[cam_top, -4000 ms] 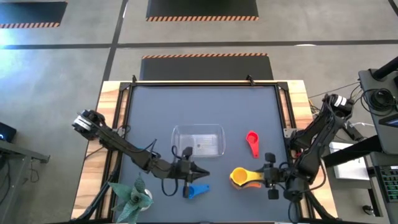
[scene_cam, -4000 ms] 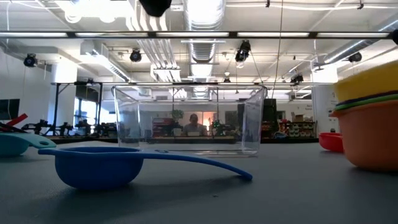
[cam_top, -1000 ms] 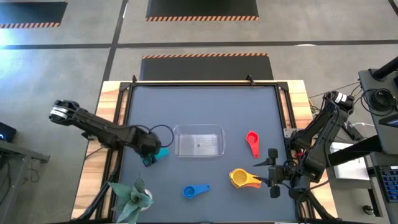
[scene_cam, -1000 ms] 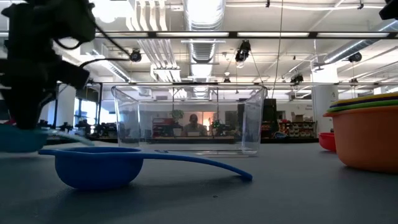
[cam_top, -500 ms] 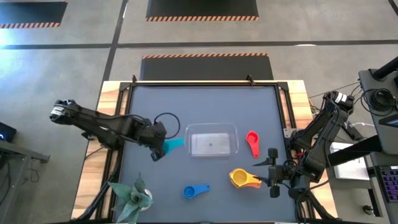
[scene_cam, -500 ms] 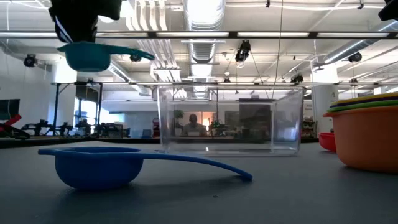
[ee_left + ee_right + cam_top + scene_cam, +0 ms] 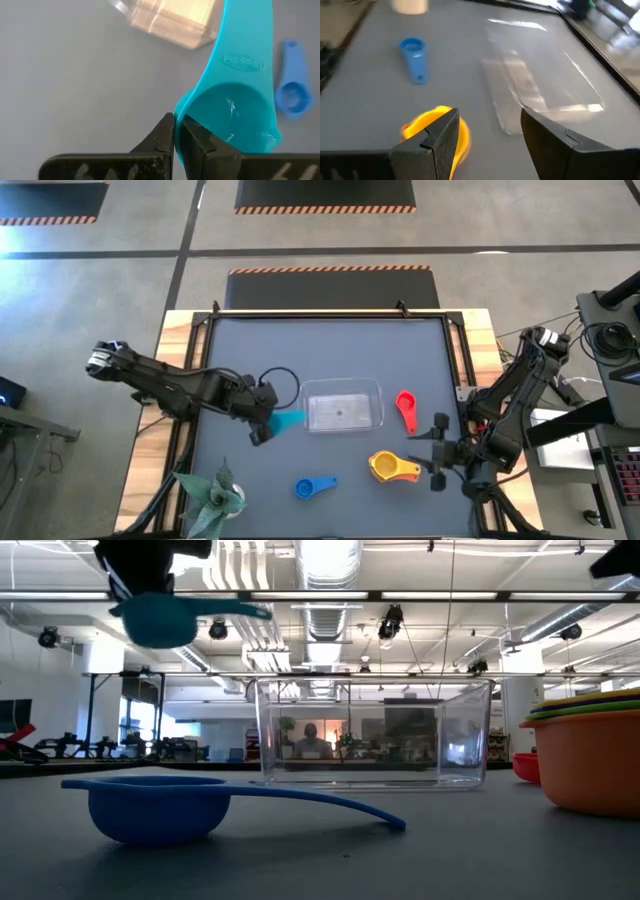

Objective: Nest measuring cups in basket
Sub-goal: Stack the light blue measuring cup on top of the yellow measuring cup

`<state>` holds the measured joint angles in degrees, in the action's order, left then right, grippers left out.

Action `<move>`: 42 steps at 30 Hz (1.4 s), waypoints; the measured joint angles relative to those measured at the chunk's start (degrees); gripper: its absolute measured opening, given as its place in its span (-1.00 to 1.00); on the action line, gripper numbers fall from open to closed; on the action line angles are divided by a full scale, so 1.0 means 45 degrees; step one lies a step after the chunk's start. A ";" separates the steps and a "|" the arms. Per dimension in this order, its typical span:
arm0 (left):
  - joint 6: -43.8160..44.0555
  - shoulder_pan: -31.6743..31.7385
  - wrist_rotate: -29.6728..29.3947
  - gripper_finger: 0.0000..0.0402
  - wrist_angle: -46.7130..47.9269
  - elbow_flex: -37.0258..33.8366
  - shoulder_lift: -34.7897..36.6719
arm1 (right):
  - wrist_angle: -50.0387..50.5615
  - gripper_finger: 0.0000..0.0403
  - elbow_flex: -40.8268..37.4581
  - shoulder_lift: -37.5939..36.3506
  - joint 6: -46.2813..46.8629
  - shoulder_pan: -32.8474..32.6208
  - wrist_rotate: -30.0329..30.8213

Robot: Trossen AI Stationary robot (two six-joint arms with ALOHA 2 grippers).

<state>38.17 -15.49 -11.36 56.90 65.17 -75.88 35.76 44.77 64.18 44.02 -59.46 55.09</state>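
Note:
My left gripper [image 7: 264, 423] is shut on the teal measuring cup [image 7: 286, 420], which hangs in the air just left of the clear basket [image 7: 342, 406]. In the low view the teal cup [image 7: 158, 619] is high above the table. The basket [image 7: 375, 734] rests flat on its base. A blue cup [image 7: 314, 486] lies near the front edge and a red cup [image 7: 405, 410] lies right of the basket. A nested stack of cups, yellow on top [image 7: 390, 467] and orange outermost [image 7: 590, 765], sits in front of my open right gripper [image 7: 438, 453]. My left gripper pinches the teal cup's bowl rim [image 7: 178, 120] about a quarter turn from the handle, one finger outside the bowl and one inside. The fingers come from the table's left. The cup is lifted clear and roughly level, its handle [image 7: 245, 45] pointing toward the basket.
A green artificial plant [image 7: 212, 498] stands at the near left corner. A dark cable loops from the left arm's wrist. A raised frame [image 7: 320, 314] borders the grey mat. Bare mat lies beyond the basket toward the far edge.
My left gripper has lifted the teal cup off the table and carried it rightward toward the basket, its handle now pointing at the basket. The basket has slid a short way toward the table's right edge.

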 joint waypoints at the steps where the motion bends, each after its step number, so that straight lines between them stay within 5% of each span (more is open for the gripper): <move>1: -0.0077 -0.0019 -0.0009 -1.00 -0.0111 0.0120 -0.0045 | 0.0358 0.00 0.0000 -0.0004 0.0660 0.0190 0.0050; 6: -0.0463 -0.0015 -0.0110 -1.00 -0.0336 0.0803 -0.0356 | 0.3256 -0.02 -0.0011 0.0093 0.2474 0.1794 -0.1316; 10: -0.0903 -0.0019 -0.0173 -1.00 -0.0409 0.1522 -0.0656 | 0.4523 -0.10 -0.0024 0.0160 0.2045 0.3182 -0.1464; 24: -0.1611 -0.0075 0.0022 -1.00 -0.0556 0.2205 -0.1531 | 0.2412 -0.38 -0.0056 0.0180 -0.2105 0.7082 -0.3367; 42: -0.1777 -0.0459 0.0346 -1.00 -0.1646 0.2012 -0.1563 | 0.0267 -0.43 -0.0302 0.0194 -0.4782 0.8871 -0.4754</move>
<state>30.17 -17.55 -9.80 49.50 74.22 -82.91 36.96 43.41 65.06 22.50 -19.54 33.69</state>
